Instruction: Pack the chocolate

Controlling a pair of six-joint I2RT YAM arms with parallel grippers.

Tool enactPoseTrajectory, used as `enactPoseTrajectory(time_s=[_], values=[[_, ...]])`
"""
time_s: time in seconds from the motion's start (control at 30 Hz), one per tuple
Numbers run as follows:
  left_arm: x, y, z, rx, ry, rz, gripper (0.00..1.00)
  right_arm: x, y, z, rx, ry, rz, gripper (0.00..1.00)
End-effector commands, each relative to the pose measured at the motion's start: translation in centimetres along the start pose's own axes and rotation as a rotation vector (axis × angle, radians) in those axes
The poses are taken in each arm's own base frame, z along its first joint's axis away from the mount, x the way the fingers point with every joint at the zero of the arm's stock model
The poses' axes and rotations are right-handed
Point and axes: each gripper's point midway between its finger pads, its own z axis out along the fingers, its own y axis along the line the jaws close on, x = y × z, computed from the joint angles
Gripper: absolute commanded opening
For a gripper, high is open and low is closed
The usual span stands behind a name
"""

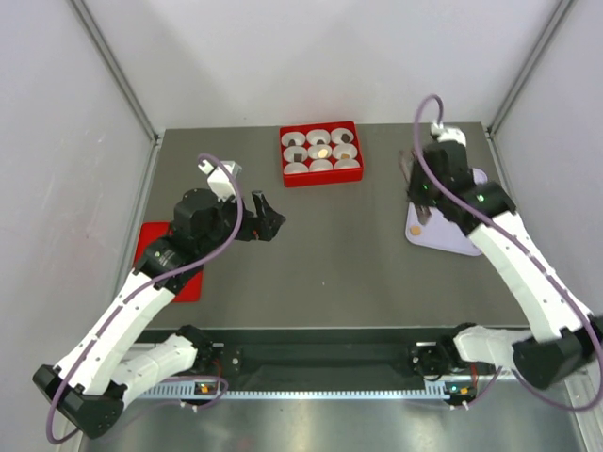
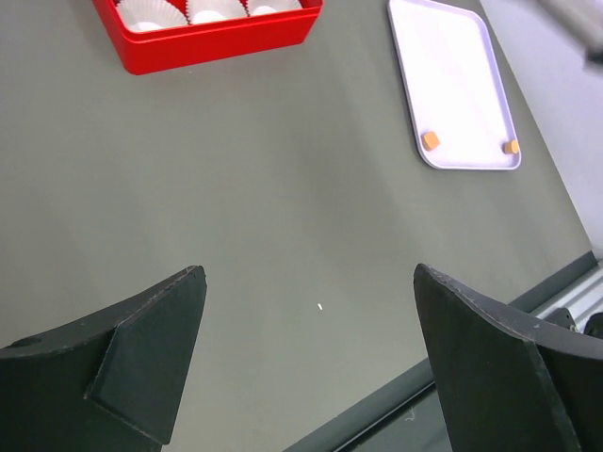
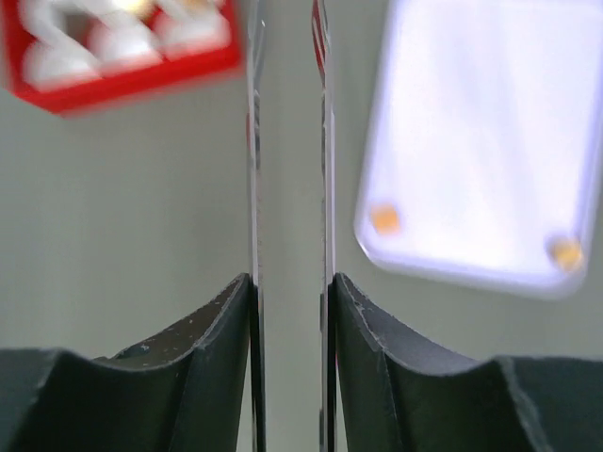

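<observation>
— Where are the chocolates (image 2: 431, 140)?

— Two tan ones lie on the tray (image 2: 452, 56), one by each corner of its near end. A few more, dark and tan, sit in the cups (image 1: 321, 166) of the red box (image 1: 321, 179) at the far side of the table (image 1: 320, 273).

— And the right gripper (image 3: 290, 282)?

— Clamped on tweezers (image 3: 322, 188), just beside the tray's left edge. The blades stand slightly apart. Their tips run out of the wrist view, so I cannot tell whether they hold anything.

— The left gripper (image 2: 306, 273)?

— Jaws spread wide, nothing in them. It hangs over bare table, between the box and a red lid (image 1: 149, 243).
</observation>
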Motion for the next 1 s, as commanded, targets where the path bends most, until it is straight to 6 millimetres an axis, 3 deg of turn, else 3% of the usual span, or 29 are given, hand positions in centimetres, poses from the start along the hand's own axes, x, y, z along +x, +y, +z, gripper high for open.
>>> enactPoseTrajectory(time_s=[0.0,0.13,0.37,0.6,0.97], values=[[-1.1,-1.3,-0.4,0.067,-0.052,-0.001,0.96,7.9,-4.5,-1.8,0.121,0.215,0.047,0.38],[-0.9,-1.5,-0.6,0.082,-0.050,0.000,0.96,11.8,-6.4,-3.2,0.138,0.297,0.074,0.38],[-1.0,-2.0,-0.9,0.105,-0.049,-0.009,0.96,14.3,-7.3,-4.0,0.136,0.350,0.039,0.40],[-1.0,-2.1,-1.1,0.107,-0.049,-0.015,0.96,16.1,-8.6,-2.7,0.176,0.384,0.014,0.41],[-0.9,-2.0,-0.4,0.099,-0.040,-0.023,0.96,15.5,-8.6,-0.3,0.166,0.358,0.007,0.41]])
